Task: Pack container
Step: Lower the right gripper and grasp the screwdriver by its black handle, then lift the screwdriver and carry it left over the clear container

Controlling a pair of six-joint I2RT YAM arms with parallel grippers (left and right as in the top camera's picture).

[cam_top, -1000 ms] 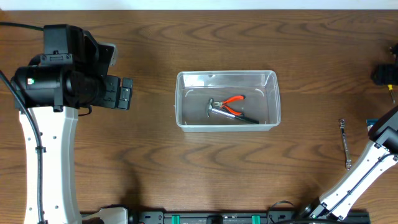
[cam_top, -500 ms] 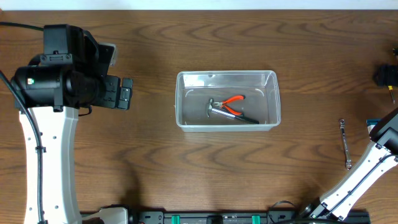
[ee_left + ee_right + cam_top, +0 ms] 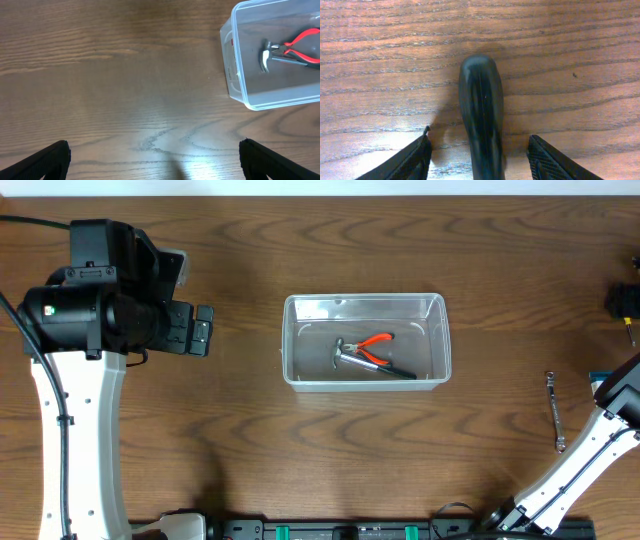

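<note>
The container [image 3: 366, 300], a clear plastic bin, stands mid-table and also shows at the upper right of the left wrist view [image 3: 235, 75]. Inside it lie a small hammer [image 3: 350, 357] and red-handled pliers [image 3: 376, 342]. My left gripper [image 3: 203, 330] hangs open over bare wood left of the bin, its fingers wide apart [image 3: 154, 150]. My right gripper [image 3: 479, 145] is at the table's far right edge [image 3: 625, 302]. Its jaws straddle a black rounded tool handle [image 3: 480, 100] lying on the wood, with a gap on each side.
A silver wrench [image 3: 555, 412] lies on the wood at the right, near the right arm's white link [image 3: 585, 455]. A small blue object [image 3: 597, 376] peeks out beside that arm. The left arm's black body [image 3: 95, 300] fills the left side.
The dark right gripper at the table's right edge has closed slightly. The left arm, the bin and its tools have not moved.
</note>
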